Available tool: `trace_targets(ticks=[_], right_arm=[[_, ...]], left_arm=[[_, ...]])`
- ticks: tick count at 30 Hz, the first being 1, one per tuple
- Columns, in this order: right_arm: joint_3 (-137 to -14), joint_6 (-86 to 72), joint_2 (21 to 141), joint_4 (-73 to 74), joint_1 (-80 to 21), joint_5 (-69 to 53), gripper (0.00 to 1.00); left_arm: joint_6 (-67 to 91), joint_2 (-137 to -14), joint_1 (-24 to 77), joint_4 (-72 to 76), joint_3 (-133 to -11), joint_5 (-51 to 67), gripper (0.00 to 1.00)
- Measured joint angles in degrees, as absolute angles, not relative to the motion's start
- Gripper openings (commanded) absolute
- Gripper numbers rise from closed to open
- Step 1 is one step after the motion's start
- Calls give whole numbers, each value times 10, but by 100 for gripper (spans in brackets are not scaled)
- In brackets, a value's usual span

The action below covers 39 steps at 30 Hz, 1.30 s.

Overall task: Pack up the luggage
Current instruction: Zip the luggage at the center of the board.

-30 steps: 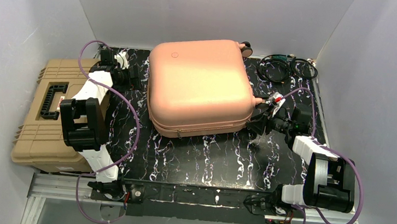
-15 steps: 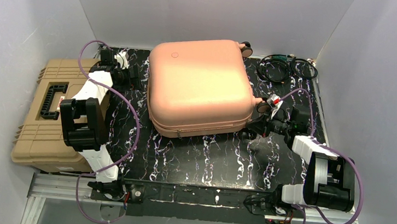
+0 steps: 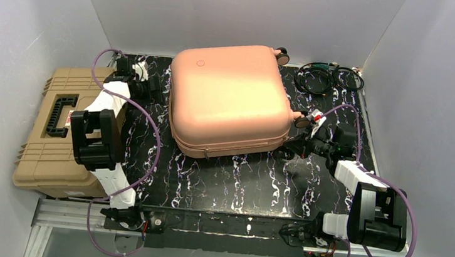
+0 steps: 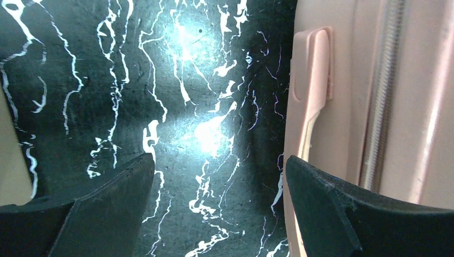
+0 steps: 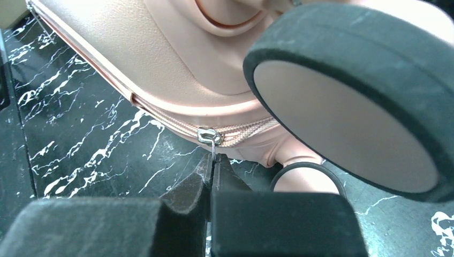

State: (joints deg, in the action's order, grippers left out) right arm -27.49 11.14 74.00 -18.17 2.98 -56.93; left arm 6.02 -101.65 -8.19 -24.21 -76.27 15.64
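Observation:
The peach-pink luggage (image 3: 231,97) lies closed and flat on the black marbled table (image 3: 232,182). My right gripper (image 3: 290,148) is at its near right corner, below a wheel (image 5: 348,107). In the right wrist view the gripper (image 5: 214,159) is shut on the thin metal zipper pull (image 5: 212,146) hanging from the slider on the luggage (image 5: 160,48). My left gripper (image 3: 156,89) is open at the suitcase's left side. In the left wrist view it (image 4: 217,160) has only table between its fingers; the right finger (image 4: 321,198) is beside the shell (image 4: 348,118), near a side handle (image 4: 311,69).
A tan ribbed toolbox (image 3: 55,131) with a black handle sits left of the table, beside the left arm. Coiled black cables (image 3: 327,78) lie at the back right corner. White walls close in the table on three sides.
My right gripper has closed on the zipper pull at the luggage's near right corner, and its arm has shifted slightly. The left arm has hardly moved.

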Motion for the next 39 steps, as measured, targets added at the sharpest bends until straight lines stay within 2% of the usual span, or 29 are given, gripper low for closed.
trace_targets(ticks=[13,39], right_arm=[[-275,110,739,-186,35,-552,1],[-275,119,739,-186,36,-552,1]], left_arm=[[128,-1074,-87,-229,-771,215,90],[152,-994,-66,-208,-705,254,86]])
